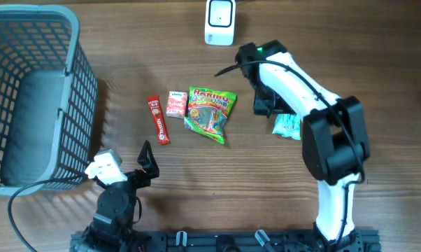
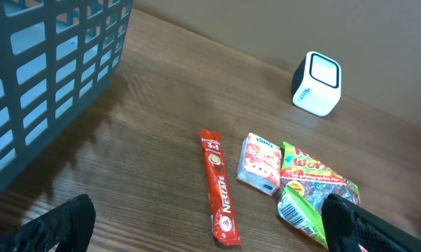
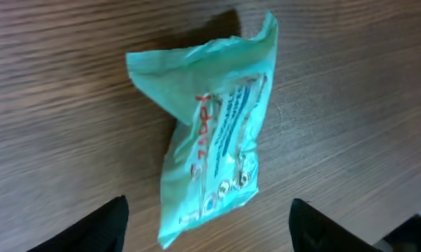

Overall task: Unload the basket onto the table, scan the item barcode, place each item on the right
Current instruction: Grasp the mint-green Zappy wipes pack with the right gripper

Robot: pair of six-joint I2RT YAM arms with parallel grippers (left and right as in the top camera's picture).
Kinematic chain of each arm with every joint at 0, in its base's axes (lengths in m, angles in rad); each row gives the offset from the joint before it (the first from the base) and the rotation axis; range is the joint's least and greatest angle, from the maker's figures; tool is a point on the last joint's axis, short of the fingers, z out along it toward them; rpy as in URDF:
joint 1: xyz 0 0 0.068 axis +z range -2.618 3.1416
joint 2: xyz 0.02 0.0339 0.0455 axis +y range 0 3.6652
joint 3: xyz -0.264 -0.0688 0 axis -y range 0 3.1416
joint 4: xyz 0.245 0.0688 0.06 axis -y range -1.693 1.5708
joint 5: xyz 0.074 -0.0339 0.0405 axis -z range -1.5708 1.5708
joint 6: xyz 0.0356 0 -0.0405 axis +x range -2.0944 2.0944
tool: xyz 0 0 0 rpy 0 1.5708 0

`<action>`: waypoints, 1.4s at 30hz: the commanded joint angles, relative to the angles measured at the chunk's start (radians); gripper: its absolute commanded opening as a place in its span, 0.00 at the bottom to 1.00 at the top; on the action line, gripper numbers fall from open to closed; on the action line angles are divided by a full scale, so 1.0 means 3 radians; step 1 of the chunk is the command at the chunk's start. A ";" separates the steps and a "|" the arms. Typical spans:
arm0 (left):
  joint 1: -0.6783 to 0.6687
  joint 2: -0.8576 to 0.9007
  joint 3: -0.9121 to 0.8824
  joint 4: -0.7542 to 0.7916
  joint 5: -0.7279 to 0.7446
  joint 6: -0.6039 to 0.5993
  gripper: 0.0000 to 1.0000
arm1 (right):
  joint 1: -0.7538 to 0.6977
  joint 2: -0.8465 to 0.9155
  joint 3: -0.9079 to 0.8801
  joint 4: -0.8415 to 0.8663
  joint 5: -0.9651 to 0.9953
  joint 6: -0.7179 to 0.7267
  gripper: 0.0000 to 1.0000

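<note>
I am hovering my left tool [image 2: 207, 217] near the front of the wooden surface [image 1: 126, 49], its two black fingers spread wide and gripping nothing. Just past it, a red Nescafé 3-in-1 stick [image 2: 217, 185] is lying flat. Right beside the stick, a small pink-and-white packet [image 2: 259, 162] is resting, and its far side is sitting against a green Haribo worms bag [image 1: 210, 112].

To the right of that row, I am holding my right tool [image 3: 207, 217] directly over a crumpled teal packet [image 3: 210, 140], the item for scanning. My fingers are standing apart, one on each side of its lower end. I am seeing bare wood between each finger and the wrapper, so the tool is open and not gripping it. The packet is lying flat on the surface, printed side up, with red and blue lettering too blurred to read. I cannot make out a barcode on it.

On my left, a grey plastic basket [image 1: 81, 91] is standing. Farthest away, near the back edge, a white barcode scanner [image 1: 219, 21] is sitting upright, well apart from the teal packet.
</note>
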 commanded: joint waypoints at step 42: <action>-0.0013 -0.0025 -0.0020 0.0010 -0.0042 -0.0042 1.00 | -0.0111 -0.0107 0.0866 -0.0785 -0.6669 -0.3262 0.04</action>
